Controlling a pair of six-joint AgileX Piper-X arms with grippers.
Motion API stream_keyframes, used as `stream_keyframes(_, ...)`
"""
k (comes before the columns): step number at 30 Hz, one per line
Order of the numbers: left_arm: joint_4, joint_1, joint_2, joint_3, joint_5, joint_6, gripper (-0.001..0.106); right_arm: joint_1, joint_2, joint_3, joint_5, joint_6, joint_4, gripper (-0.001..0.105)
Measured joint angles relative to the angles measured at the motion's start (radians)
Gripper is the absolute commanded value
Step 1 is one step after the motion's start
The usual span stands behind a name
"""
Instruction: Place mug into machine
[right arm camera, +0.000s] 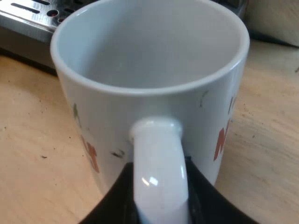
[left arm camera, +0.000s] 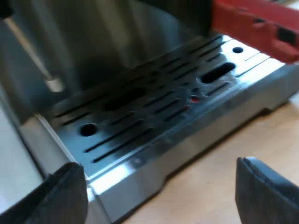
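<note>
The left gripper (left arm camera: 163, 198), black fingers spread wide and empty, faces the slotted steel drip tray (left arm camera: 154, 107) of the espresso machine. The right gripper (right arm camera: 161, 207) pinches the handle of the white ceramic mug (right arm camera: 149, 60), which stands upright on the pale wooden table (right arm camera: 32, 140). The handle is at the mug's six o'clock and the tray is near, at eleven.

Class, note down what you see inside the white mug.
The mug looks empty: only its bare white inner wall and floor show. The near part of the inner wall is hidden behind the rim.
</note>
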Motion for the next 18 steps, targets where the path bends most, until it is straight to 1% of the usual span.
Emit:
stream_keyframes(2, -0.011, 0.0, 0.0, 0.002, -0.004, 0.0, 0.067, 0.051, 0.073, 0.0, 0.046, 0.013, -0.083, 0.0)
stream_keyframes(5, -0.018, 0.0, 0.0, 0.001, -0.004, 0.0, 0.067, 0.108, 0.166, 0.0, 0.079, 0.021, -0.209, 0.0)
stream_keyframes(11, -0.018, 0.0, 0.0, 0.001, -0.004, 0.0, 0.067, 0.161, 0.342, -0.004, 0.097, 0.065, -0.447, 0.0)
stream_keyframes(18, -0.018, 0.0, 0.0, 0.001, -0.004, 0.0, 0.067, 0.161, 0.511, -0.079, 0.1, 0.071, -0.544, 0.0)
